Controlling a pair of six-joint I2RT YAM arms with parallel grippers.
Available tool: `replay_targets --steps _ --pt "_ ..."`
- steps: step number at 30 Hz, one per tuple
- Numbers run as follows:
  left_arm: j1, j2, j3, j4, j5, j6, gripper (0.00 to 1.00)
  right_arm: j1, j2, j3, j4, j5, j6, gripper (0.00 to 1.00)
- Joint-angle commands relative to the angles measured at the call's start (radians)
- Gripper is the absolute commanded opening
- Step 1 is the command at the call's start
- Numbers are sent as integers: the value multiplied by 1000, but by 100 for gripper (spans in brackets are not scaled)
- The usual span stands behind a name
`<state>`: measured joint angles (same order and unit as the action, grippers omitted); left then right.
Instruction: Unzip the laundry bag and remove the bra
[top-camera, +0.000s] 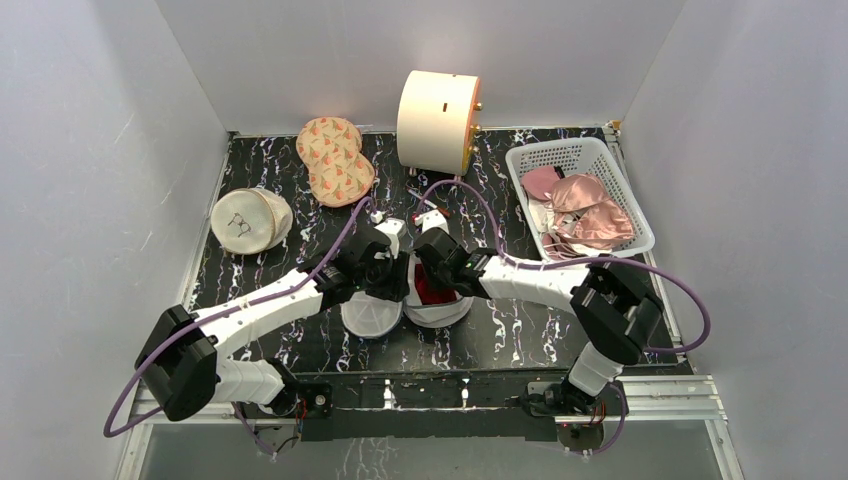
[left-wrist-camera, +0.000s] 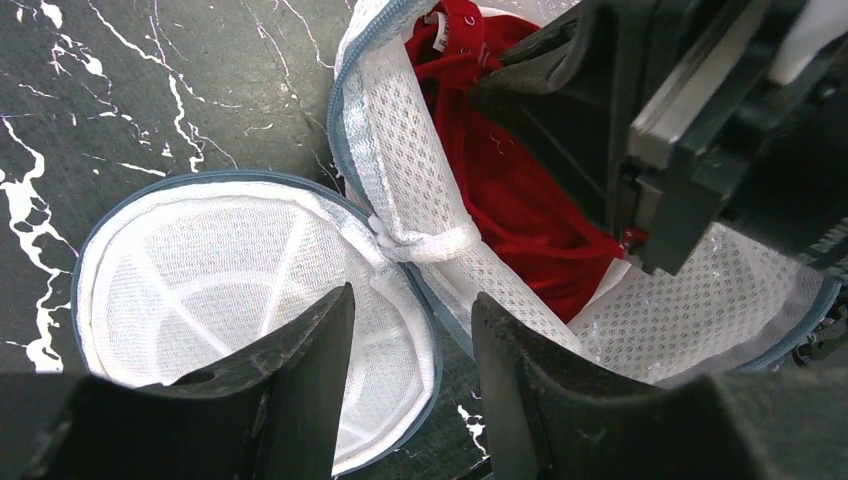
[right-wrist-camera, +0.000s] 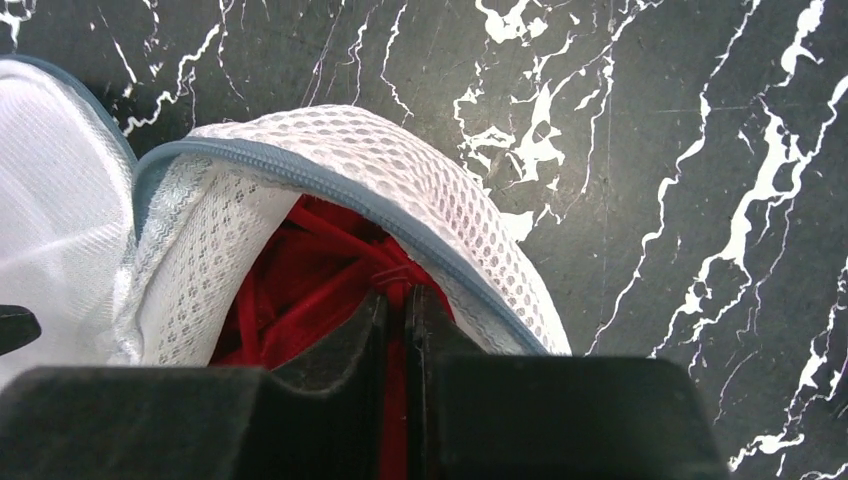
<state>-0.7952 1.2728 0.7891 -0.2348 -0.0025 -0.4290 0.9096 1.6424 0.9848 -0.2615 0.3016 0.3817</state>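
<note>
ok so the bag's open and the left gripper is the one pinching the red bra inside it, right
Not quite: it is the right gripper that pinches the red bra inside the open bag, as the right wrist view shows. The left gripper is open above the lid, holding nothing.

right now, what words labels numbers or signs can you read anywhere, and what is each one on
No word or number reads clearly in any view.
On the cream round fabric pouch: a spectacles-like drawn sign, no letters.
On the red fabric bra inside the white mesh laundry bag: a small white tag, its print too blurred to read.
</note>
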Motion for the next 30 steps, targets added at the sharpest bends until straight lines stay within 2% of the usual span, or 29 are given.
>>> replay_targets --steps 1,6,14,30 --pt "-2 -45 3 -21 -21 10 46 4 -101 47 9 52 -24 0" --pt "-2 -59 -12 -8 -23 4 46 4 -233 21 25 -31 -21 0" --pt "-2 -69 -20 2 -39 7 46 3 -377 16 25 -106 89 0" --pt "-2 -62 -34 6 -30 1 46 2 -504 94 19 -154 121 0"
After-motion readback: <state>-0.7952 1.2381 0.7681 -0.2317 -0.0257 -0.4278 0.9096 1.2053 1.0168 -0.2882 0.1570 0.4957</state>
